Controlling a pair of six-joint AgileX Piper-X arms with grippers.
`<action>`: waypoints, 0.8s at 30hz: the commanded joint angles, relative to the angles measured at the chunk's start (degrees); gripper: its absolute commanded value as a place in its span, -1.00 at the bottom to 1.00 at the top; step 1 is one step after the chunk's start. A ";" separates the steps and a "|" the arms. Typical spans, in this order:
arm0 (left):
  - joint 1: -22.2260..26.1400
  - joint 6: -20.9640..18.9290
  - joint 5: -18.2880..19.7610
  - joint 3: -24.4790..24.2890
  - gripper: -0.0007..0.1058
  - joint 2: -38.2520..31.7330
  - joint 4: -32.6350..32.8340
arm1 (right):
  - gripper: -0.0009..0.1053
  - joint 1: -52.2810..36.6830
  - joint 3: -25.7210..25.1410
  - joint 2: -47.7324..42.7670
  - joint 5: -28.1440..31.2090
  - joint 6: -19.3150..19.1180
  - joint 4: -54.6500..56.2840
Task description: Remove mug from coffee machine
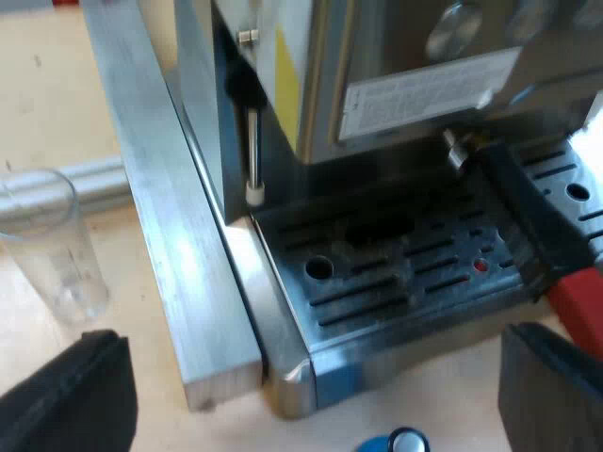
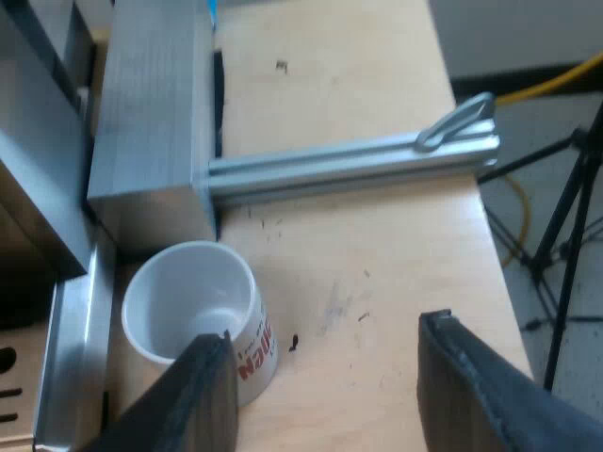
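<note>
Clock bearings are read from each gripper's centre, with twelve along its reach.

Mug (image 2: 193,311): white with red lettering, upright on the pale wooden worktop (image 2: 367,273). It stands just beside the drip tray (image 2: 71,358) edge and an aluminium block (image 2: 151,122).
Aluminium rail (image 2: 349,162): lying at twelve o'clock.
Room: floor with tripod legs (image 2: 565,217) and a yellow cable (image 2: 556,80) beyond the worktop edge.
Right gripper (image 2: 322,334): angled down, jaws spread, mug at nine o'clock, one finger over its rim.
Left gripper (image 1: 316,377): jaws spread, facing the espresso machine (image 1: 396,56). The measuring glass (image 1: 52,245) is at ten o'clock and the holder handle (image 1: 528,226) at two.
</note>
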 commanded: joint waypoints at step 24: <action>0.01 1.72 -0.70 1.44 0.51 -30.35 6.50 | -0.12 -0.03 0.02 -33.48 -1.82 -3.87 11.78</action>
